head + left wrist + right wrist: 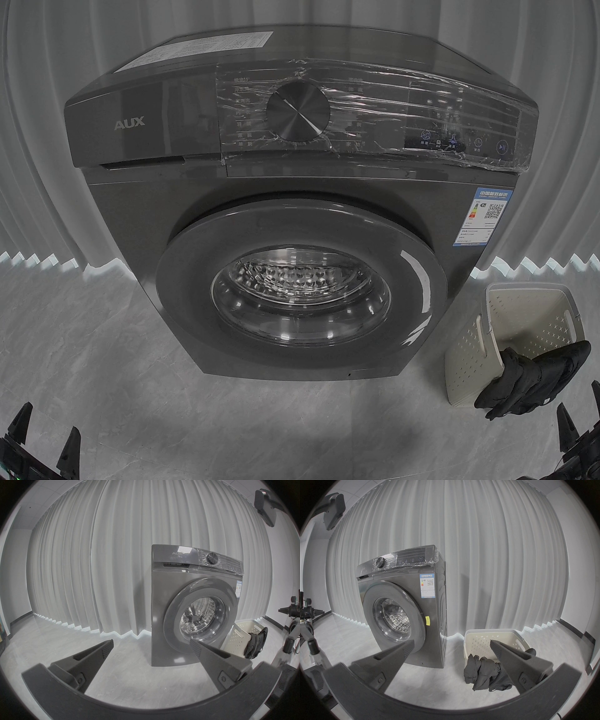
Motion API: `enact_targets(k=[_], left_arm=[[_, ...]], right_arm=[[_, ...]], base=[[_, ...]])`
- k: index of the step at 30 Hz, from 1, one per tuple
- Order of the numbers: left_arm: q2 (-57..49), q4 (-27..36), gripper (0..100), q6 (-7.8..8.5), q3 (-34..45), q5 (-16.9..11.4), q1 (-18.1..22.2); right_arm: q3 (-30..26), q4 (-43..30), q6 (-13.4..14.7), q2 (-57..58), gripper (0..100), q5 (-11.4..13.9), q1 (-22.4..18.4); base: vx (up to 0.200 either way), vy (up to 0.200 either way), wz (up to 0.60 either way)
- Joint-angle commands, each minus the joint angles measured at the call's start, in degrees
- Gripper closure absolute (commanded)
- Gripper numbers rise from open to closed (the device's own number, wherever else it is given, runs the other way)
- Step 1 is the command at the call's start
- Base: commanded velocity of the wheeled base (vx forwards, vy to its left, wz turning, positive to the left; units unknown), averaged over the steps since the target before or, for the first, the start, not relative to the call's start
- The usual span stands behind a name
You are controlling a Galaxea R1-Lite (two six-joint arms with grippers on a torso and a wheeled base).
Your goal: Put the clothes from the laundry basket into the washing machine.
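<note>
1. Front-loading washing machine (pixel 300 187) straight ahead on the floor (pixel 94 350), with its round glass door (pixel 300 294) apparently shut and the drum visible through it.
2. Pale perforated laundry basket (pixel 550 319) just beside the machine on the robot's right, upright on the floor.
3. Dark clothes (pixel 531 378) draped over the basket's near rim, partly inside and partly hanging outside. Looks like one bundled garment, though the count is hard to tell.
4. Left hand (pixel 50 420) low on the left, well apart from the machine, fingers spread wide with nothing between them.
5. Right hand (pixel 452 642) low on the right, near the basket but not touching it, likewise spread wide and empty.
6. Probably soft, light, floppy fabric, perhaps padded. No risk of breakage, but likely to sag, trail and snag on the rim or the door opening.
7. Best taken at the thick bunched fold over the rim, pinching several layers at once rather than a loose edge. Door probably needs opening first.
</note>
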State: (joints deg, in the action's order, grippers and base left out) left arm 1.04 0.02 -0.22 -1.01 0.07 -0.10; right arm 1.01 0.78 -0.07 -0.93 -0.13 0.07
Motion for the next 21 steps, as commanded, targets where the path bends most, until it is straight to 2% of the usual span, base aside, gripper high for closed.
enact_targets(k=[1, 16, 19, 21], left_arm=[[-1.04, 0.06, 0, -0.13, 1.01, 0.01, 0.01], [-1.04, 0.06, 0, -0.04, 1.01, 0.01, 0.01], [-1.04, 0.06, 0, 0.04, 1.01, 0.1, 0.01], [-1.04, 0.06, 0, 0.04, 1.01, 0.1, 0.01]], right_arm=[[-1.01, -0.08, -0.1, 0.93, 0, 0.05, 0.01], [-1.01, 0.01, -0.72, 0.93, 0, 0.05, -0.07], [-1.01, 0.01, -0.45, 0.93, 0, 0.05, -0.07], [-1.01, 0.01, -0.37, 0.93, 0, 0.05, -0.07]], base=[[0.0, 0.0, 0.0], [0.0, 0.0, 0.0], [0.2, 0.2, 0.0], [0.0, 0.0, 0.0]])
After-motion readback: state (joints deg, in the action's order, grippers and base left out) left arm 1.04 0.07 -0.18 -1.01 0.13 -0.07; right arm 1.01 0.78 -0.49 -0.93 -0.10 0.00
